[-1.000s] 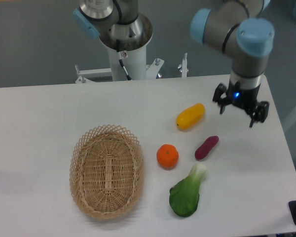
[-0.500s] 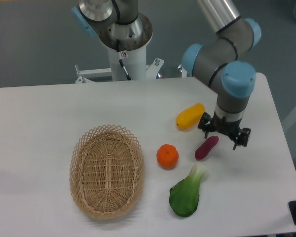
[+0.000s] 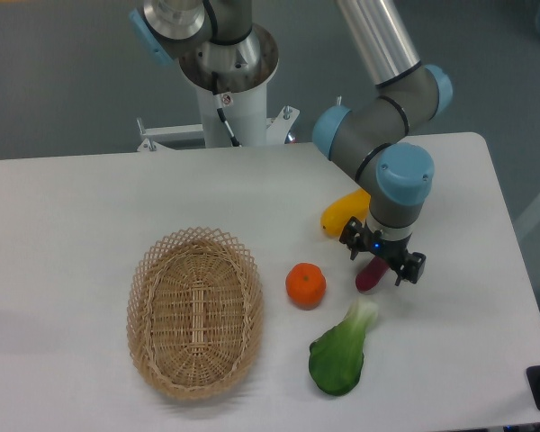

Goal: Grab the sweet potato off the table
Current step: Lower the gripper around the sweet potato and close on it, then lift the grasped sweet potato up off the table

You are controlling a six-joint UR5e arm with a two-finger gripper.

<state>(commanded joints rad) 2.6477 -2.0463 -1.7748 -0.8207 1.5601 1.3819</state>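
On large flat white rectangular table (image 3: 90,198), right half: small elongated dark purple-magenta sweet potato (image 3: 370,276), lying flat, upper end hidden under black two-finger gripper (image 3: 382,258). Jaws spread, one finger each side of tuber, nothing grasped. Step judged: final approach, pre-grasp. Next move calls for descent to tuber, closing across narrow width, lift. Near: plump yellow oblong fruit (image 3: 338,211), round orange (image 3: 305,284), green leafy vegetable (image 3: 340,353).

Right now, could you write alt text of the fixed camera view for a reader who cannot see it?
A robot gripper hangs with open jaws directly over a purple sweet potato on a white table. Nearby lie a yellow fruit, an orange, a leafy green and an empty wicker basket.
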